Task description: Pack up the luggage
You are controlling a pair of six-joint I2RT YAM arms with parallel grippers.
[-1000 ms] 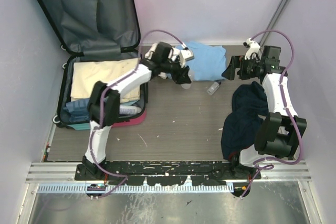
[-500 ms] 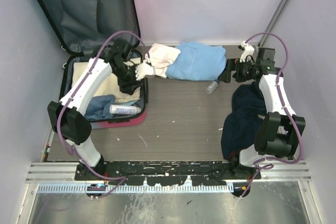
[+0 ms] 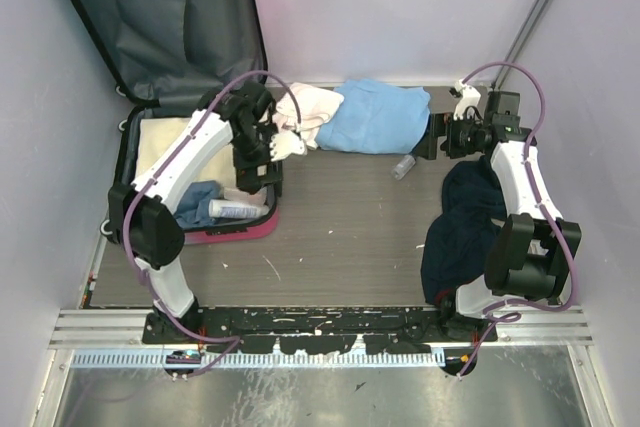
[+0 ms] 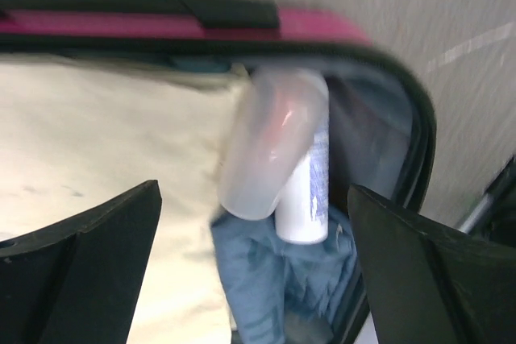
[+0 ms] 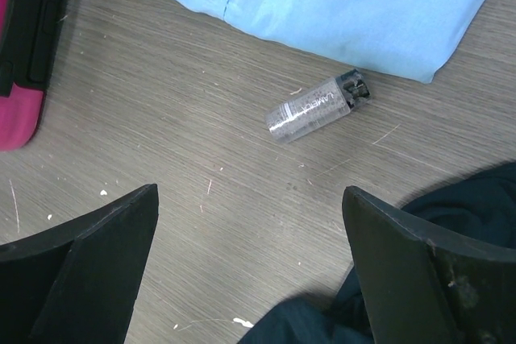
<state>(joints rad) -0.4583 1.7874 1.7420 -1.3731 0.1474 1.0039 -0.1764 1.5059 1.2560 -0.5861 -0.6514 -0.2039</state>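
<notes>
The luggage lies open at the left, with its lid leaning on the wall and its pink rim showing in the left wrist view. Inside lie a cream cloth, a blue cloth and a white bottle with blue print. My left gripper hangs open over the luggage's right side. A blurred translucent container shows between its fingers, touching neither. My right gripper is open over bare table, near a small clear bottle.
On the table behind lie a light blue folded cloth and a cream cloth. A dark navy cloth heap lies under the right arm. Walls close in the table at the left, back and right.
The left arm swung from the cloths on the table to over the luggage, and its jaws opened wide. The right arm barely moved.
</notes>
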